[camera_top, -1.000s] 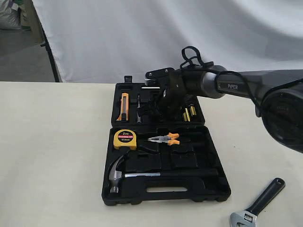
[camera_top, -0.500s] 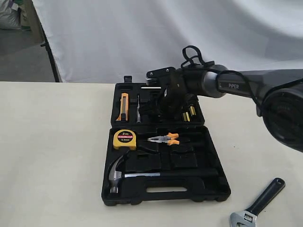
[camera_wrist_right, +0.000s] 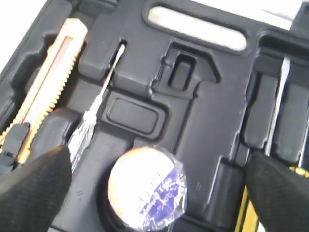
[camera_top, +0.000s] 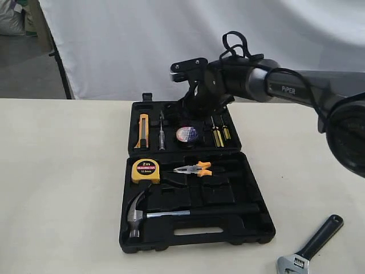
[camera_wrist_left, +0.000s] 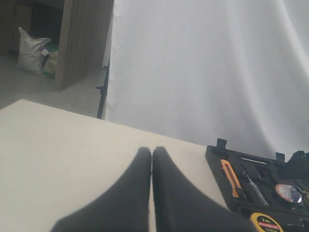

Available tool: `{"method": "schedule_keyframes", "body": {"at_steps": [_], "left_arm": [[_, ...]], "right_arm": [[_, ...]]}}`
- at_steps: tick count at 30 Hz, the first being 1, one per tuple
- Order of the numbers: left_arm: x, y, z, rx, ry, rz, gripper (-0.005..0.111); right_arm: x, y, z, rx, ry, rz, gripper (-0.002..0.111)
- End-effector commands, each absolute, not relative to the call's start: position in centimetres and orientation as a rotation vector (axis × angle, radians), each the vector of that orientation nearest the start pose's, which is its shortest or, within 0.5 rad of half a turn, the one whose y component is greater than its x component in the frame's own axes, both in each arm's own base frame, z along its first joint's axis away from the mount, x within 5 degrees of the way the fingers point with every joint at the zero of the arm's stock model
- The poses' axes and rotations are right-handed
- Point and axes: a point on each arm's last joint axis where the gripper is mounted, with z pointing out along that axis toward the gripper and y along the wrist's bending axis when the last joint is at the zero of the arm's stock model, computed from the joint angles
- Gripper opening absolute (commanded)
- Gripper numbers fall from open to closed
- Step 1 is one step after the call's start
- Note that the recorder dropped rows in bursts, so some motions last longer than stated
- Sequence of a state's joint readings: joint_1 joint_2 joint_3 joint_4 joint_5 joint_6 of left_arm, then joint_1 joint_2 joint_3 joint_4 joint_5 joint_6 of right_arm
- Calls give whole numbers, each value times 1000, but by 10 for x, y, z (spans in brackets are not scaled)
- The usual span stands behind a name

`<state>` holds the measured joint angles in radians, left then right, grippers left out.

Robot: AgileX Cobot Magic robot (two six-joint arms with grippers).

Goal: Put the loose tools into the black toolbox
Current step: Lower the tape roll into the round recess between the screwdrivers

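While the right gripper (camera_wrist_right: 157,191) hangs spread, the tape roll (camera_top: 187,135) lies flat beneath it, label up. The hammer (camera_top: 165,214) lies head toward the left gripper (camera_wrist_left: 152,159), whose fingers are pressed together.

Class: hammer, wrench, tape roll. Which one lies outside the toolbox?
The adjustable wrench, on the table beside the toolbox; hammer and tape roll sit in its recesses.
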<state>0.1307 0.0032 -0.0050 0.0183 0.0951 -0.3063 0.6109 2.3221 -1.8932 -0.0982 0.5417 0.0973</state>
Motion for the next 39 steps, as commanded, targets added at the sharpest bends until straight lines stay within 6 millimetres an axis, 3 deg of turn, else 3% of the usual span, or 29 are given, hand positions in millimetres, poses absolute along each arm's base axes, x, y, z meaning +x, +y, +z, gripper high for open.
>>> {"method": "schedule_keyframes", "body": {"at_steps": [1,2,5,7,8,16,18,24,28,30,39], "left_arm": [[55,9,208,-346,1526,-103,1],[55,9,208,-346,1526,-103,1],[55,9,208,-346,1526,-103,1],[55,9,208,-346,1526,-103,1],[55,9,208,-346,1526,-103,1],[55,9,208,-346,1526,-103,1],[55,9,208,-346,1526,-103,1],[55,9,208,-346,1526,-103,1],[55,9,208,-346,1526,-103,1],[55,9,208,-346,1526,-103,1],[55,9,208,-346,1526,-103,1]], "right_arm": [[435,295,156,-746,2354,188,68],[435,294,150,-748,2363,185,49],[434,294,140,-745,2408,181,20],[430,295,135,-747,2450,184,2],[428,296,133,-754,2463,182,0],[423,298,120,-779,2513,164,0],[423,298,126,-781,2509,161,0],[422,297,166,-757,2429,188,0],[422,297,177,-749,2402,199,0],[422,298,173,-745,2412,206,0],[416,310,119,-847,2493,204,0]]}}
